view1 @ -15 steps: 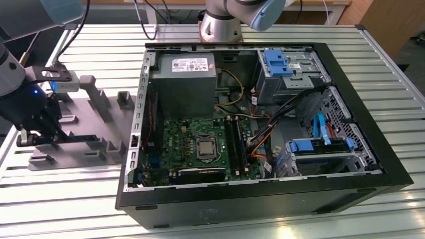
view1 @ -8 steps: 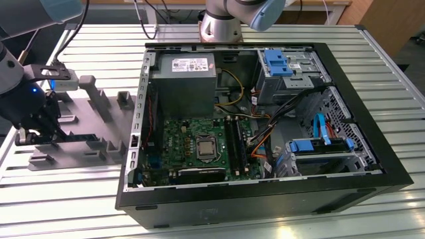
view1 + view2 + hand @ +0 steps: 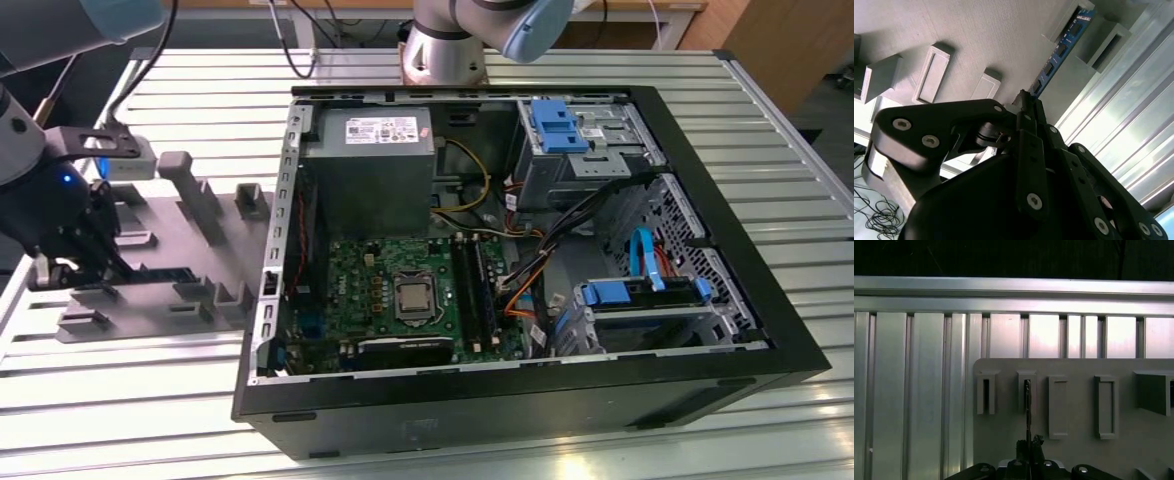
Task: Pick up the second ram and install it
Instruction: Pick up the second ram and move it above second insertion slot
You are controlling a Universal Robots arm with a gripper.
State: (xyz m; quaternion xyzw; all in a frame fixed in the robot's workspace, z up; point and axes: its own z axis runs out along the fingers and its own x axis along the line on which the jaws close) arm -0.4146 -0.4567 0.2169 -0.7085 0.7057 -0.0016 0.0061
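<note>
Remote view of the pick station. The gripper (image 3: 1026, 102) is down over the grey fixture plate (image 3: 979, 35), which lies on the slatted table (image 3: 134, 400) beside the open computer case (image 3: 534, 400), on the exterior view's left. In both wrist views I read the black fingers as drawn together on the second ram (image 3: 1060, 50), pinching its flat faces around the middle of its length. The stick stands on edge near the plate's table-side edge, its far end at a slotted holder block (image 3: 1106, 37). I cannot tell whether it has left the slot. The motherboard's memory slots (image 3: 470, 285) are well apart from it, inside the case.

Handling, as I judge it: light, stiff and thin, with fragile chips and contacts. It is best held by the faces along its upper edge, clamped squarely so it cannot pivot.
</note>
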